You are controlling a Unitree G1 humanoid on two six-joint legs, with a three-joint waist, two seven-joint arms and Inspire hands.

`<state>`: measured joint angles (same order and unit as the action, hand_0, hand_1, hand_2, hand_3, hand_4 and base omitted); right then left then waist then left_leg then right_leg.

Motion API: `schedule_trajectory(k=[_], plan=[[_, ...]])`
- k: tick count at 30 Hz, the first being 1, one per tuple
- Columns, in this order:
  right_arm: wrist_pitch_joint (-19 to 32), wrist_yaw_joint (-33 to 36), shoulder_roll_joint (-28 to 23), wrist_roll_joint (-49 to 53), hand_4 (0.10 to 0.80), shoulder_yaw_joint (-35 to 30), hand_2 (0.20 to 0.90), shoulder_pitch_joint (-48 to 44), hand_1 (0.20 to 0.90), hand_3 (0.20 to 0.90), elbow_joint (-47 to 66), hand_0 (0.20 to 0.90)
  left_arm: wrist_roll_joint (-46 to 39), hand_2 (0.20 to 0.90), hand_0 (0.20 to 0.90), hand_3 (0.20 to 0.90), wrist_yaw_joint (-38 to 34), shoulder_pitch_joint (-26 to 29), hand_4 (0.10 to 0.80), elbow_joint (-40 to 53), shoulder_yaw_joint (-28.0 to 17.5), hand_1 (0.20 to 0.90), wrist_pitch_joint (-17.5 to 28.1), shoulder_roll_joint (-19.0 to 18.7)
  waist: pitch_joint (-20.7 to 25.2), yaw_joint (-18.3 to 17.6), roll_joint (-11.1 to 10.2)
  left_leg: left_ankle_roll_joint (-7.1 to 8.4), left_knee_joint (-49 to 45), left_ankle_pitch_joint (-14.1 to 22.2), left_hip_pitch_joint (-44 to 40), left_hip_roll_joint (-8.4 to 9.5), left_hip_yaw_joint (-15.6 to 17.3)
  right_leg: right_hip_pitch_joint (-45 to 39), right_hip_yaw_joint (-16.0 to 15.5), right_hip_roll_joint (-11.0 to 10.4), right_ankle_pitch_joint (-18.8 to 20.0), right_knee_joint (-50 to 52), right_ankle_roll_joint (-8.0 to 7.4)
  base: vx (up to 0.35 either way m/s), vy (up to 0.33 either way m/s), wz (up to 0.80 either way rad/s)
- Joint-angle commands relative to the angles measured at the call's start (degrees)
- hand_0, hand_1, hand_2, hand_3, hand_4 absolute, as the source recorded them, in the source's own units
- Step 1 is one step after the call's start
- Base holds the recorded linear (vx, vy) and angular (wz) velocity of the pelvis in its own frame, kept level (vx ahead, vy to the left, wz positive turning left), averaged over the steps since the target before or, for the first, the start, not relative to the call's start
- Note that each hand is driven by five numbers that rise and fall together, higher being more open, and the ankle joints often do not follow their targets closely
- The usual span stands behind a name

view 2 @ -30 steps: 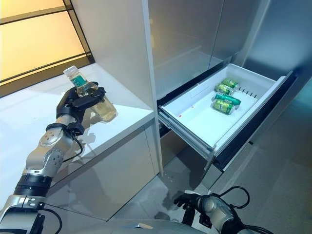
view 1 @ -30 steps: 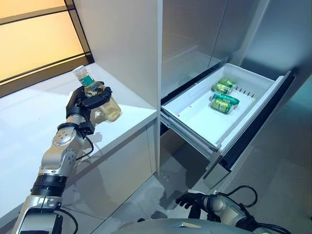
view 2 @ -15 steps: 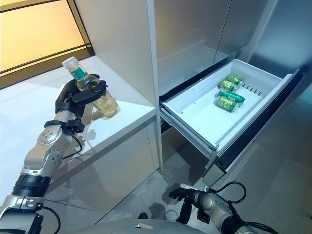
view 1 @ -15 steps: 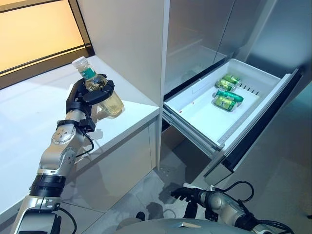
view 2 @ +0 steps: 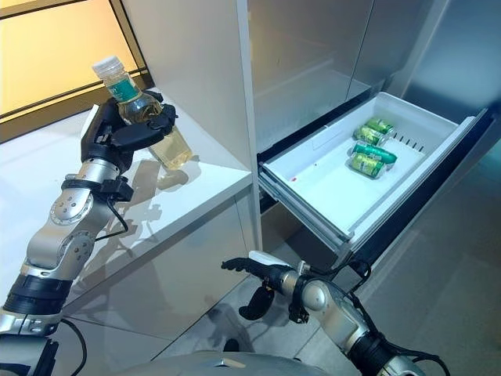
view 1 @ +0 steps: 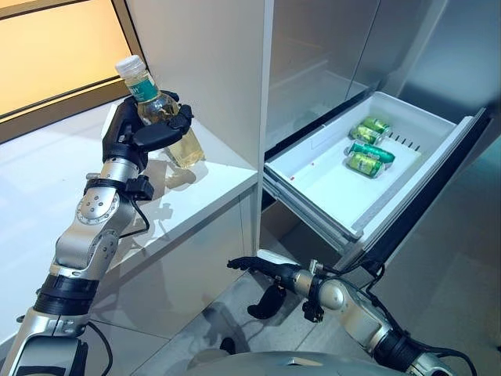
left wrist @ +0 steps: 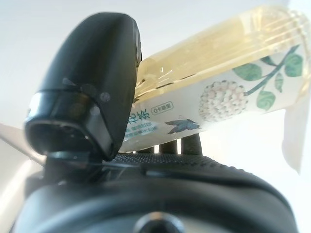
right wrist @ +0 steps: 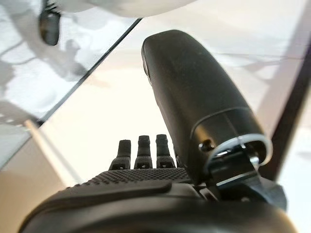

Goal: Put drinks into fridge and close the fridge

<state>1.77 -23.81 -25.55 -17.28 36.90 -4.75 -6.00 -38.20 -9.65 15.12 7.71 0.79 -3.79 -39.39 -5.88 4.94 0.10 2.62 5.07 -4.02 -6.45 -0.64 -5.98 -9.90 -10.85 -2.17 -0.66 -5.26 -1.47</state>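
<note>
My left hand [view 1: 139, 135] is shut on a clear bottle [view 1: 166, 120] of yellow tea with a white cap and green label, held tilted above the white counter [view 1: 47, 196]. In the left wrist view the bottle [left wrist: 218, 92] lies across the palm under the thumb [left wrist: 92, 87]. The fridge drawer [view 1: 329, 196] stands pulled open, with green cans [view 1: 366, 149] lying at its far end. My right hand [view 1: 262, 266] is open and empty, low in front of the counter's base, below and left of the drawer; its fingers [right wrist: 141, 150] are straight.
A tall white panel [view 1: 203, 63] rises between the counter and the open fridge compartment [view 1: 313, 70]. The drawer's dark front [view 1: 438, 196] juts out to the right over the grey floor [view 1: 446, 290]. An orange-lit window [view 1: 55, 55] runs behind the counter.
My left hand has lifted the bottle higher off the counter. My right hand has risen and reached forward and left, toward the counter's base below the drawer.
</note>
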Motion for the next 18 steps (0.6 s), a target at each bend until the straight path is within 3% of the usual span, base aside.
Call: schedule_trajectory(k=[1, 9, 15, 18], plan=[[4.0, -3.5, -0.7, 9.5, 0.800, -1.4, 0.900, -6.0, 0.900, 0.900, 10.5, 0.900, 0.5, 0.300, 0.300, 0.200, 0.0, 12.8, 0.100, 5.6, -1.4, 0.300, 12.9, -4.6, 3.1, -0.3, 0.0, -3.60, -0.1, 3.6, -0.6, 5.09, 0.3, 1.8, 1.6, -0.5, 2.1, 1.4, -2.71, 0.000, 0.000, 0.00], [0.6, -13.8, -1.9, 29.7, 0.800, -7.6, 0.900, -12.0, 0.900, 0.900, 19.9, 0.900, -0.2, 0.300, 0.300, 0.200, 2.9, 11.0, 0.100, 7.8, -2.6, 0.300, 15.2, -3.4, 3.3, 0.3, -0.7, -3.49, -0.1, 3.2, -0.5, 5.01, 0.2, 1.9, 1.5, -0.4, 2.3, 1.5, -2.48, 0.000, 0.000, 0.00], [-1.0, -13.3, -1.1, 47.0, 0.800, -16.8, 0.900, -14.6, 0.900, 0.900, 24.3, 0.900, 1.6, 0.300, 0.300, 0.200, 6.7, 7.9, 0.100, 9.0, -6.7, 0.300, 18.9, -2.7, 3.9, 0.4, -1.0, -3.49, -0.1, 3.2, -0.6, 4.91, 0.4, 2.0, 1.3, -0.4, 2.4, 1.6, -2.37, 0.000, 0.000, 0.00], [-0.9, -12.1, -0.8, 49.9, 0.800, -20.2, 0.900, -13.7, 0.900, 0.900, 25.7, 0.900, 1.5, 0.300, 0.300, 0.200, 7.6, 6.7, 0.100, 9.4, -8.6, 0.300, 19.8, -3.0, 4.3, 0.3, -0.9, -3.53, -0.1, 3.3, -0.4, 4.93, 0.5, 2.1, 1.3, -0.4, 2.4, 1.5, -2.44, 0.000, 0.000, 0.00]])
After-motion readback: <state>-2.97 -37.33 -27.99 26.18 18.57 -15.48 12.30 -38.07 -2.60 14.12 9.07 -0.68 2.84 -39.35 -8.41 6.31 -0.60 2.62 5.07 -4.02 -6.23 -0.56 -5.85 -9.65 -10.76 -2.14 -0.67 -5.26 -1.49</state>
